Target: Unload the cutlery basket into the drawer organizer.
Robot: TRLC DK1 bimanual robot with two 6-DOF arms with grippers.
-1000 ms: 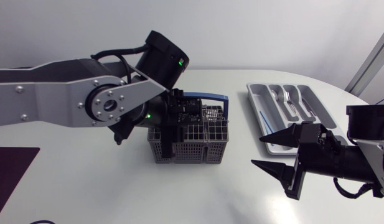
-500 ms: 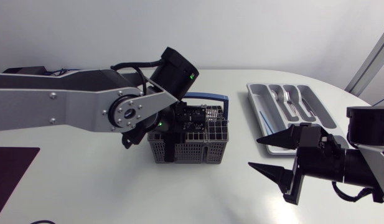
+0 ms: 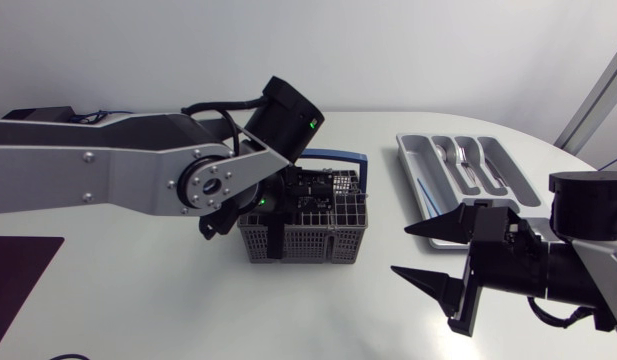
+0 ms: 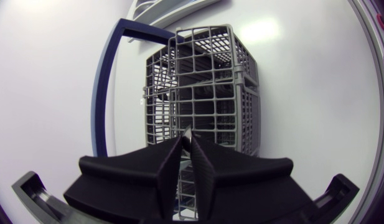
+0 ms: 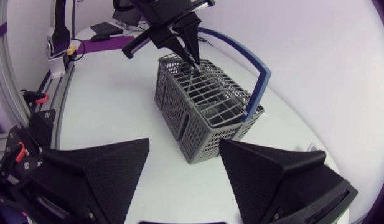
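Observation:
The grey wire cutlery basket (image 3: 306, 238) with its blue handle (image 3: 340, 156) stands mid-table. My left gripper (image 3: 288, 196) points down into its left compartments. In the left wrist view the fingers (image 4: 170, 163) stand almost together on a thin metal cutlery piece (image 4: 186, 133) that sticks up from the basket (image 4: 207, 93). The right wrist view shows that gripper (image 5: 188, 51) at the basket (image 5: 207, 109) rim. The grey drawer organizer (image 3: 412, 152) lies at the back right with a few cutlery pieces (image 3: 460, 155) in it. My right gripper (image 3: 400, 251) hangs open and empty to the right of the basket.
A dark mat (image 3: 13, 275) lies at the table's left edge. Bare white tabletop stretches between the basket and the organizer and in front of the basket.
The left gripper's fingers have drawn together on the thin cutlery piece, and its arm has shifted a little right over the basket. The right gripper has drifted slightly toward the front left.

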